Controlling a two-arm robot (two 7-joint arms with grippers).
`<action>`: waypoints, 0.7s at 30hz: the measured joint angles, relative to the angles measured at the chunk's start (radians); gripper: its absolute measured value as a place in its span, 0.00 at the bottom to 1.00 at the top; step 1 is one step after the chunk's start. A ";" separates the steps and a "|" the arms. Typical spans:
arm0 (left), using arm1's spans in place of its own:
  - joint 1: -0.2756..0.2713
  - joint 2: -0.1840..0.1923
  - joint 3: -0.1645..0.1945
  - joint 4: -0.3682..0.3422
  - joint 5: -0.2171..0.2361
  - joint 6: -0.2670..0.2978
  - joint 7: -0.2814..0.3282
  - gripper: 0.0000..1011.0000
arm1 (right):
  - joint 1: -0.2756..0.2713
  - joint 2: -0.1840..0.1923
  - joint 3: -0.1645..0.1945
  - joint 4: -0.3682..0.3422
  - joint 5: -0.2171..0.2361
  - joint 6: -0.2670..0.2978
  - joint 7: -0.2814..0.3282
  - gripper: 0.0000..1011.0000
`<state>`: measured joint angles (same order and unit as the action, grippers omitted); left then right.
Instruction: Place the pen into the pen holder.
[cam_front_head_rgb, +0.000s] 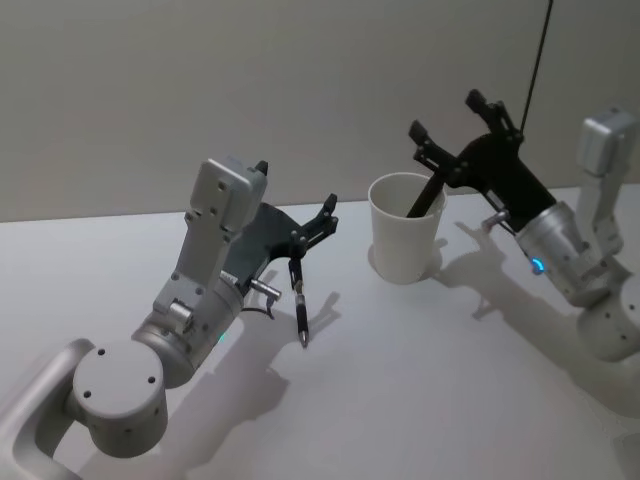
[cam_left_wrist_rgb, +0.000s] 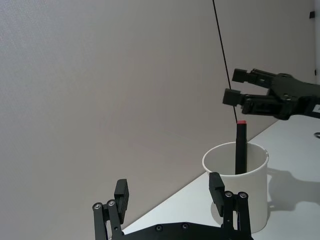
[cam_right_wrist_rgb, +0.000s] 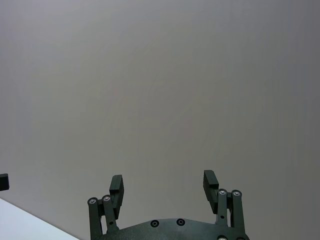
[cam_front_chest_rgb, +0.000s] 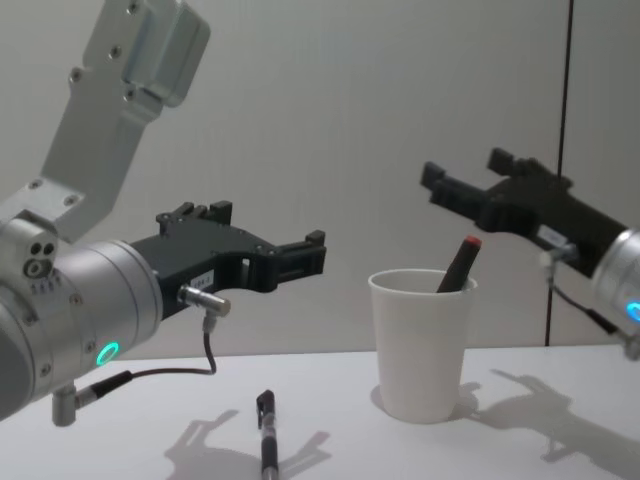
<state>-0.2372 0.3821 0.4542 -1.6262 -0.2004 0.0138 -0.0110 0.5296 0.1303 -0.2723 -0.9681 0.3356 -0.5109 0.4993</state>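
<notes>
White table, grey wall

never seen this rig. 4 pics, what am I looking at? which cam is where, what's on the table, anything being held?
It is a two-armed robot working at a white table. One picture looks down from its head, one looks across the table from its chest, and the other two come from cameras on its wrists.

On the table stands a white paper cup with a black pen with a red end leaning inside it. A second black pen lies flat on the table near the cup, on the robot's left.

The left end effector hangs just above that lying pen with its fingers open. The right end effector is raised above and just to the right of the cup, also open. Neither holds anything.

In the left wrist picture the far black claw is the right end effector, above the cup.
</notes>
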 joint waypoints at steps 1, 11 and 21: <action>0.000 0.000 0.000 0.000 0.000 0.000 0.000 0.99 | -0.012 0.006 0.003 -0.020 0.003 0.006 -0.004 0.99; 0.000 0.000 0.000 0.000 0.000 0.000 0.000 0.99 | -0.139 0.065 0.030 -0.219 0.041 0.082 -0.068 0.99; 0.000 0.000 0.000 0.000 0.000 0.000 0.000 0.99 | -0.233 0.107 0.049 -0.345 0.053 0.134 -0.154 0.99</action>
<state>-0.2372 0.3821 0.4542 -1.6262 -0.2004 0.0139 -0.0110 0.2962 0.2374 -0.2233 -1.3127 0.3885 -0.3771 0.3455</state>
